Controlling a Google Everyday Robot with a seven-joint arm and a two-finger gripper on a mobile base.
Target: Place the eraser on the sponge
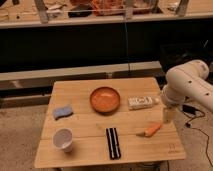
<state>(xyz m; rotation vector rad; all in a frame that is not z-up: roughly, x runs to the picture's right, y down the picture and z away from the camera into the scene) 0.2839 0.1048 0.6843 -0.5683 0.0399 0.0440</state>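
Observation:
The eraser (113, 143), a flat black block with a pale stripe along it, lies near the front edge of the wooden table (85, 94). The sponge (62, 111), a small blue-grey pad, rests at the table's left side, well apart from the eraser. My white arm comes in from the right, and its gripper (167, 119) hangs pointing down over the table's right edge, just above and right of the orange carrot-like piece (151, 130). Nothing shows in the gripper.
An orange bowl (105, 99) sits at the table's middle back. A white packet (140, 102) lies right of the bowl, close to my arm. A white cup (63, 139) stands at the front left. Dark shelving runs behind the table.

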